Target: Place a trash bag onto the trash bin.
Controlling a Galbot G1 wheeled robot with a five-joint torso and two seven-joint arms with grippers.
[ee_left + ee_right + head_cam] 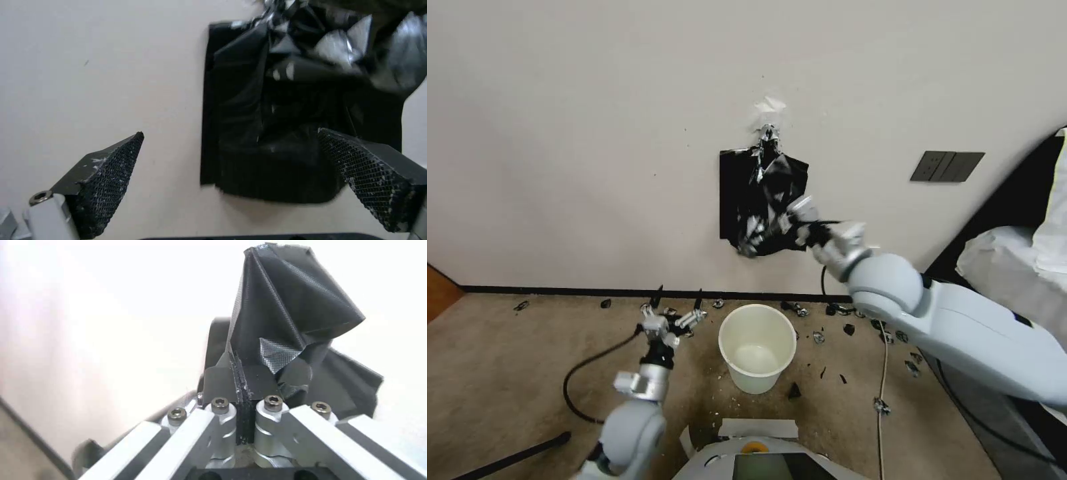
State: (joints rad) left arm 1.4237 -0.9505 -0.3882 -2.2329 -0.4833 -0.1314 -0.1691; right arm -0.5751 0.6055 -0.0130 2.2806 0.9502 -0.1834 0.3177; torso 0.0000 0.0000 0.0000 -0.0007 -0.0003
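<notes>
Take the trash bin as your reference: it stands open and unlined on the floor close to the wall. Just to its left your left gripper hovers low with its jaws spread wide and nothing between them. Bring it up to the wall, ready to take a second edge of the film. Above the bin and beyond it, at the wall, your right gripper is clamped tight on the trash bag, a crinkled fold pinched between its pads. The bag hangs from the pack of bags on the wall. Pull away from the wall steadily, since thin film probably tears if jerked, then bring it down over the bin's rim.
</notes>
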